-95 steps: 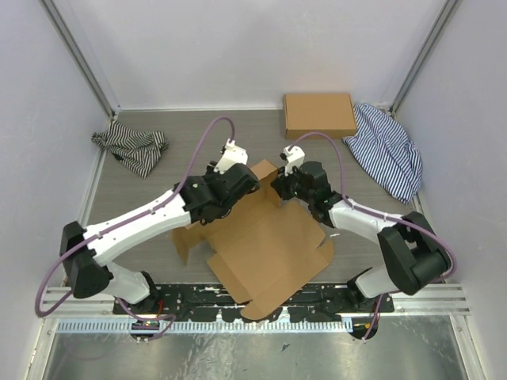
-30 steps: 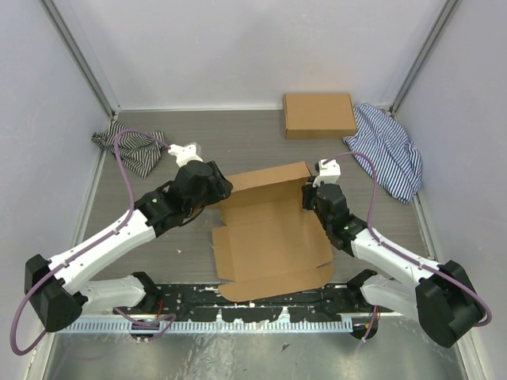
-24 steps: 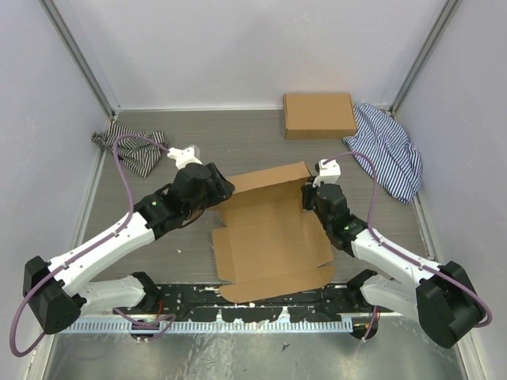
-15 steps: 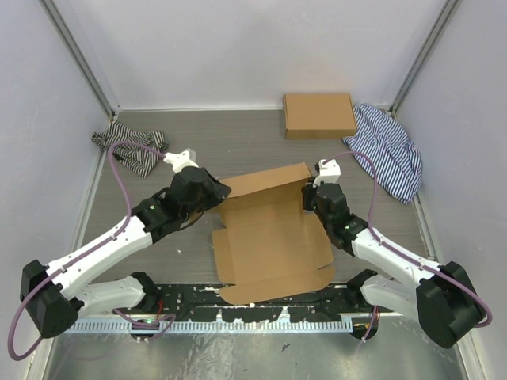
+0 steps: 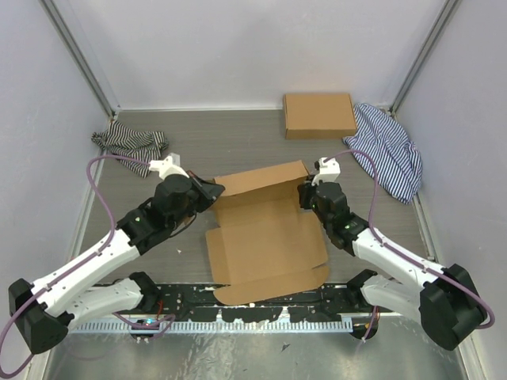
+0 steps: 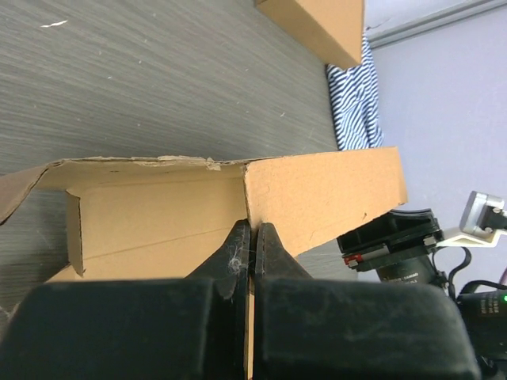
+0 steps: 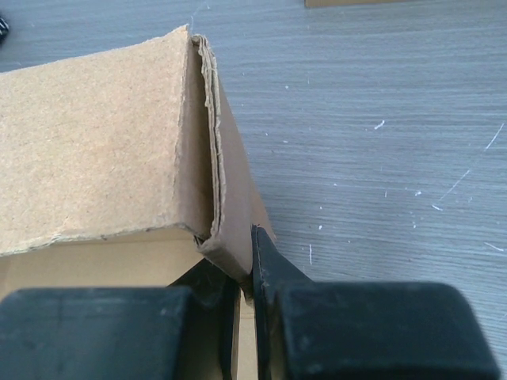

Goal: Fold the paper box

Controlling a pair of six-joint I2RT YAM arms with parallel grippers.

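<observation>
Left gripper (image 5: 214, 190) is clenched on the box (image 5: 265, 237), pinching the left end of its raised back wall. In the left wrist view the two fingers (image 6: 236, 255) sit pressed together with the cardboard edge caught between them, where the wall meets a shorter panel running off to the left.

Right gripper (image 5: 304, 191) is likewise clamped on the box, at the wall's right end. Its wrist view shows the corner, where several cardboard layers show edge-on, gripped between the fingers (image 7: 269, 265); one finger is mostly hidden behind the cardboard.

The box lies in the middle of the table (image 5: 238, 142), between the two arms. Its base panel is tilted up off the surface, the back wall stands up along the far edge, and the near flap is open, reaching to the rail by the arm bases. A narrow side flap is open on the left.

A closed box (image 5: 319, 115) sits at the far edge of the table, well apart from the grippers. Just beside it on the right is a blue striped cloth (image 5: 388, 150). A dark striped cloth (image 5: 131, 146) lies crumpled in the far left corner.
</observation>
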